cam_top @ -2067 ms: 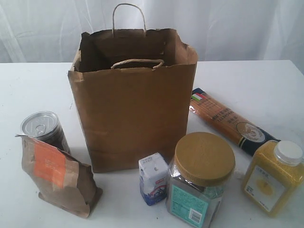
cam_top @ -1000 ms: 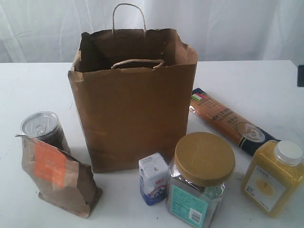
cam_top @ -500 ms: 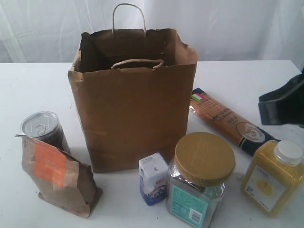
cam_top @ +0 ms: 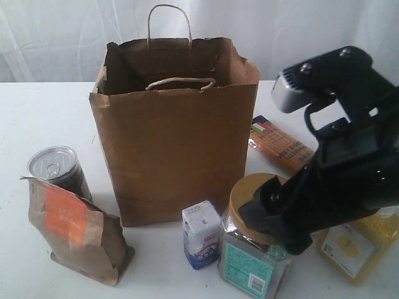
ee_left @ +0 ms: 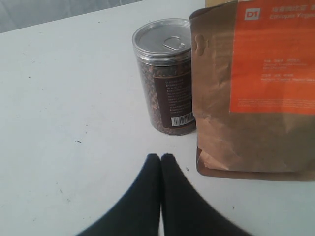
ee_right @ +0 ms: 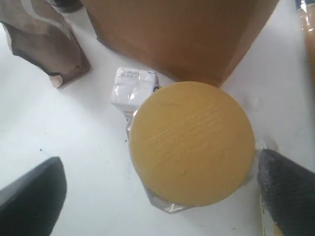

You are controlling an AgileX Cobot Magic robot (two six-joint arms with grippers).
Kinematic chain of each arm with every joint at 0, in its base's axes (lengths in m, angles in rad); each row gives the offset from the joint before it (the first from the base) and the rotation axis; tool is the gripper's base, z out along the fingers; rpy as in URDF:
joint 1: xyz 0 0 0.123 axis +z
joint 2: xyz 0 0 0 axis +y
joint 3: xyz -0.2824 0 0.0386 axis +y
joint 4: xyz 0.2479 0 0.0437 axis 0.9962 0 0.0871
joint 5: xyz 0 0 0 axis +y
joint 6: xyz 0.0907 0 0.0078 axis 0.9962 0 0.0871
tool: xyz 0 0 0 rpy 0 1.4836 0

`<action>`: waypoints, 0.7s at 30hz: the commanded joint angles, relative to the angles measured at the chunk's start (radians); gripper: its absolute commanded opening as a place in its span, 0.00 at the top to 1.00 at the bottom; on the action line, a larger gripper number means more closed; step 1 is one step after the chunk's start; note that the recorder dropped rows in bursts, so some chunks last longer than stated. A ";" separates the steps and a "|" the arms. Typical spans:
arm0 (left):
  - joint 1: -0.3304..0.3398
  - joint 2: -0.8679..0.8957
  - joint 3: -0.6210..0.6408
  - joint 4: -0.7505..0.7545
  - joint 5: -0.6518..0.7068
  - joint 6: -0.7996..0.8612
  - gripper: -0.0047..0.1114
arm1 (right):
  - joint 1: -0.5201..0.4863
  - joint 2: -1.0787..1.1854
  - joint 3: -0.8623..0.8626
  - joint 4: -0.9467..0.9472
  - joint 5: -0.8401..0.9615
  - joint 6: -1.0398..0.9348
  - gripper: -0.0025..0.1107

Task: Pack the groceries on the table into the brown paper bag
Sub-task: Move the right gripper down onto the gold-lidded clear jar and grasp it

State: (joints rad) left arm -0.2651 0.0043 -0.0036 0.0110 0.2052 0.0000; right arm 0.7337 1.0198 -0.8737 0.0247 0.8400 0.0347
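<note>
The brown paper bag (cam_top: 174, 131) stands open mid-table. In front of it are the small white-blue carton (cam_top: 201, 233) and the tan-lidded clear jar (cam_top: 240, 199). My right gripper (cam_top: 277, 218) hangs just above that jar. In the right wrist view it is open (ee_right: 160, 160), one finger on each side of the lid (ee_right: 192, 142), touching nothing. Its arm half hides the yellow jar (cam_top: 349, 246). The spaghetti packet (cam_top: 277, 146) lies behind. My left gripper (ee_left: 161, 157) is shut and empty, low over the table, close to the silver-topped can (ee_left: 165, 73) and kraft pouch (ee_left: 256, 88).
The white table (cam_top: 37, 112) runs wide on the left, where the can (cam_top: 53, 165) and the pouch (cam_top: 75, 230) stand together near the front. The bag's twisted handles stick up. A pale curtain hangs behind the table.
My right arm has swung in from the right edge and now hangs over the tan-lidded jar with its jaws spread. The groceries and the bag have not moved.
</note>
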 commanded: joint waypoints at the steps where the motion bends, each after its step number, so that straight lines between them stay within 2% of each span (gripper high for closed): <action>1: 0.004 -0.004 0.004 -0.003 -0.002 0.000 0.96 | 0.015 0.058 -0.009 -0.025 -0.017 -0.059 0.05; 21: 0.004 -0.004 0.004 -0.003 -0.002 0.000 0.96 | 0.013 0.129 -0.012 -0.107 -0.110 -0.072 0.05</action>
State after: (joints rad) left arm -0.2651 0.0043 -0.0036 0.0110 0.2052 0.0000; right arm 0.7481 1.1489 -0.8762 -0.0712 0.7294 -0.0361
